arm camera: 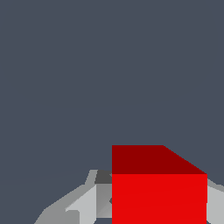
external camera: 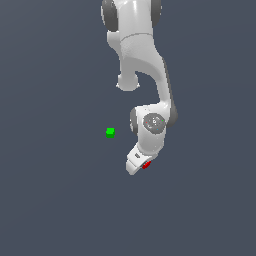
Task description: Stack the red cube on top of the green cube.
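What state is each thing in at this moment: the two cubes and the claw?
red cube: between the claw's fingers, mostly hidden under the claw in the exterior view; not on the green cube.
green cube: alone on the grey surface, apart from the arm, nothing on top.
claw: over the red cube, a finger either side; whether it is closed on it cannot be told.

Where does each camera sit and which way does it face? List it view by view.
Exterior view: off the arm, apparently high and looking down on the grey floor; shows the white arm, the gripper, the green cube.
Wrist view: on the wrist, looking along the fingers at the red cube between them.
Shared: the red cube and the gripper.
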Action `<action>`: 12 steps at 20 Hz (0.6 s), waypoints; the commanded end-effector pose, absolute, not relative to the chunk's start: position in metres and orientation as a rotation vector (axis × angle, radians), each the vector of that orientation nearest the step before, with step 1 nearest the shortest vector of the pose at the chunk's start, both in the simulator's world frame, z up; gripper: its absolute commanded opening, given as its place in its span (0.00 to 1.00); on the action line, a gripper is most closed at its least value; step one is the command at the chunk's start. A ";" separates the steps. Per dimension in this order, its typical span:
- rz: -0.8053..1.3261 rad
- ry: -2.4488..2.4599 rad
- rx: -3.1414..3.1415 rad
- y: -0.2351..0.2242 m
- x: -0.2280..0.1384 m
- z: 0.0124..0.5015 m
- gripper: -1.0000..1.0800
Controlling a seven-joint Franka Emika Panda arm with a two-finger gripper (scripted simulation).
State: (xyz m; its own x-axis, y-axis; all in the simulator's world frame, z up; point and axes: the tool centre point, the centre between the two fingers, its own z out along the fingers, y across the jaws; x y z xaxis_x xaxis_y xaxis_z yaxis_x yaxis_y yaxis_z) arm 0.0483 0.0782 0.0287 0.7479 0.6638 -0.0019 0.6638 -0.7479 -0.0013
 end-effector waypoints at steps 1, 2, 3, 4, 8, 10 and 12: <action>0.000 -1.115 -2.937 0.078 0.049 0.039 0.00; 0.000 -1.115 -2.937 0.078 0.048 0.045 0.00; 0.000 -1.115 -2.937 0.078 0.048 0.051 0.00; 0.000 -1.115 -2.937 0.078 0.048 0.058 0.00; 0.000 -1.116 -2.937 0.078 0.048 0.088 0.00; 0.000 -1.116 -2.937 0.078 0.048 0.099 0.00; 0.000 -1.116 -2.937 0.079 0.048 0.108 0.00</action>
